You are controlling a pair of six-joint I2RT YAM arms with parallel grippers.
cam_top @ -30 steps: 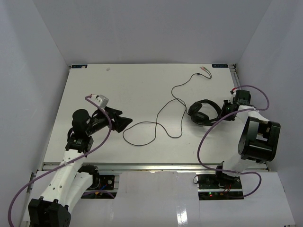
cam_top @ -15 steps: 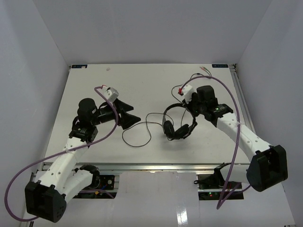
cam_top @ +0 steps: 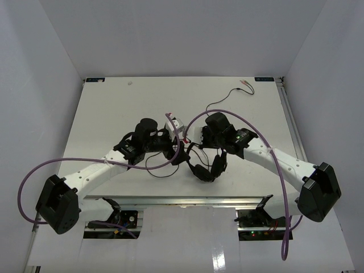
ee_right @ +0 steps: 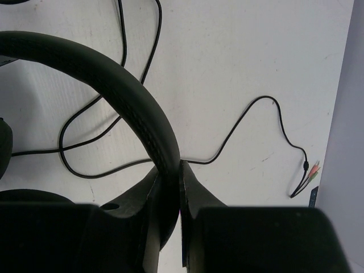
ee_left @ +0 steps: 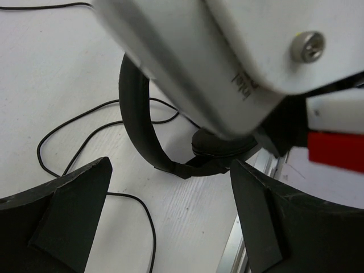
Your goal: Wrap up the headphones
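The black headphones [cam_top: 208,173] hang near the table's middle front, held by the headband. My right gripper [cam_top: 206,149] is shut on the headband [ee_right: 116,79], which runs between its fingers [ee_right: 193,193]. My left gripper [cam_top: 181,152] is open and empty just left of the headphones. Its wrist view shows the headband [ee_left: 135,108] and one earcup [ee_left: 220,147] just ahead of its spread fingers [ee_left: 65,213]. The thin black cable [cam_top: 161,170] loops on the table under the left gripper and trails to the pink and green plugs [cam_top: 246,85] at the far right, also in the right wrist view [ee_right: 310,172].
The metal rail of the table's near edge [cam_top: 187,199] lies just in front of the headphones and shows in the left wrist view [ee_left: 242,250]. The right wrist's white camera housing [ee_left: 227,51] is close above the left gripper. Purple arm cables [cam_top: 267,153] arc over both arms. White walls enclose the table.
My right gripper carried the headphones left and toward the near edge. My left arm swung right until its open gripper is beside them. The cable loop shrank toward the centre.
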